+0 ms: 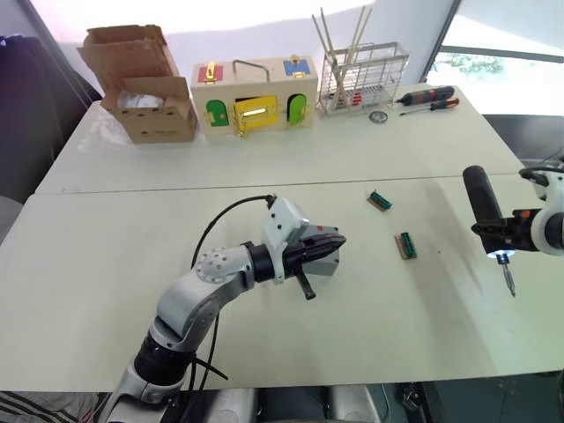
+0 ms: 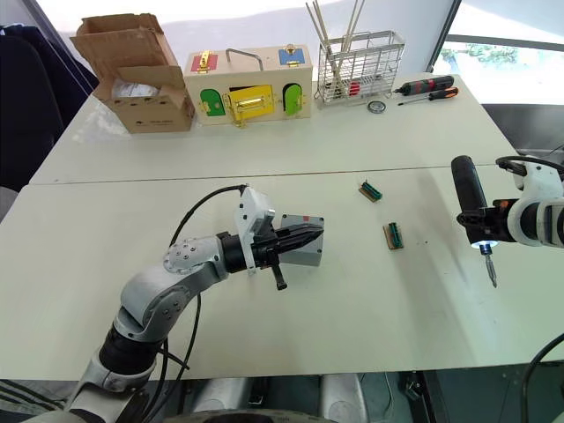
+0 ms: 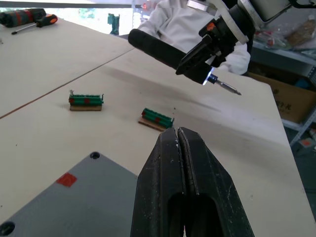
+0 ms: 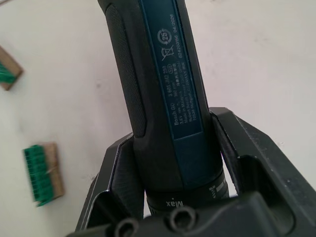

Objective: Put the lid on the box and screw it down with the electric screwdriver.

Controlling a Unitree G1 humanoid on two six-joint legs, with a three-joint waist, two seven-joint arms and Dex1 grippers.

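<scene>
Grey lid (image 2: 302,241) with a red mark lying flat mid-table, under the left gripper (image 2: 304,234) with fingers pressed together on nothing, and well off to the right the electric screwdriver (image 1: 486,211) clamped in the right gripper (image 1: 504,231), tip lit, bit pointing down above the table (image 1: 352,159).

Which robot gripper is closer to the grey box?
Left. The left gripper is right over the grey box, fingers shut. The right gripper is far off, holding the electric screwdriver.
</scene>
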